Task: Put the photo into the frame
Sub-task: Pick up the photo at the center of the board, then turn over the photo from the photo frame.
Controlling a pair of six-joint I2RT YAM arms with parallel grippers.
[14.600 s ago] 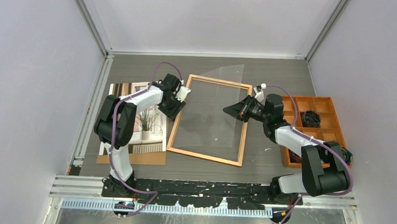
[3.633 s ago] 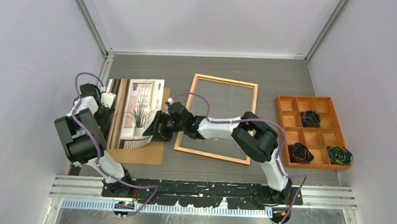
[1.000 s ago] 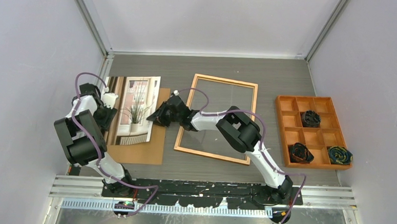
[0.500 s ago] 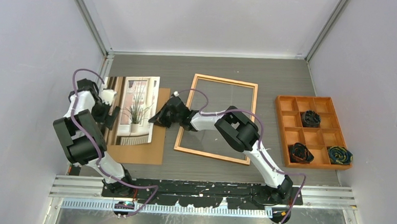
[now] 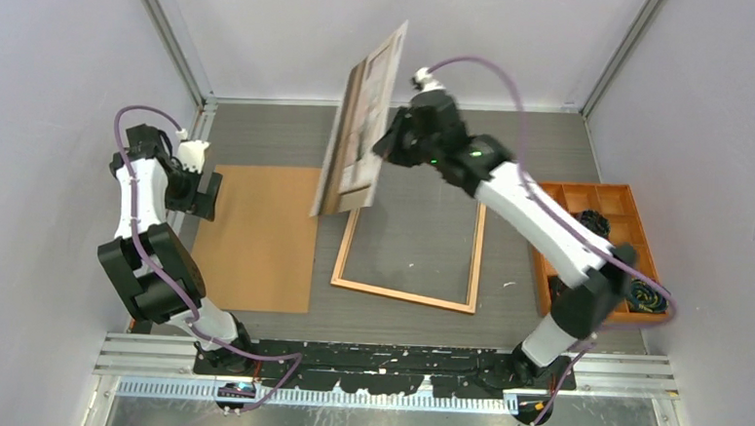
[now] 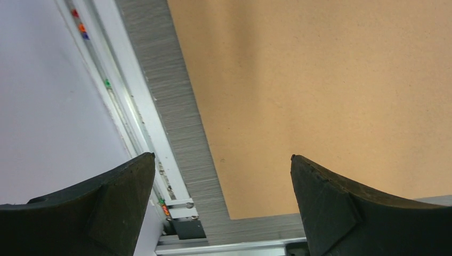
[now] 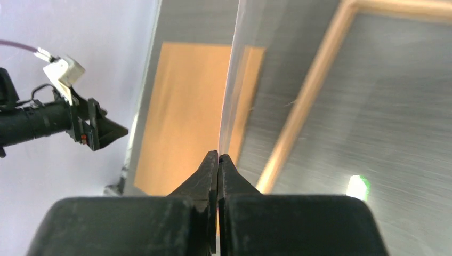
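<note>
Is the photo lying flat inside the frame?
No, the right gripper is pinching the photo and holding it up in the air on its edge, while the frame lies flat lower down.

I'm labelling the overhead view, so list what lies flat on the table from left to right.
brown backing board → frame → orange compartment tray. The photo, held up in the air, overlaps the board and the frame, so it is left out.

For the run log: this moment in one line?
right fingers: shut on photo edge | photo: aloft, tilted | left fingers: open near backing board | frame: lying flat
</note>
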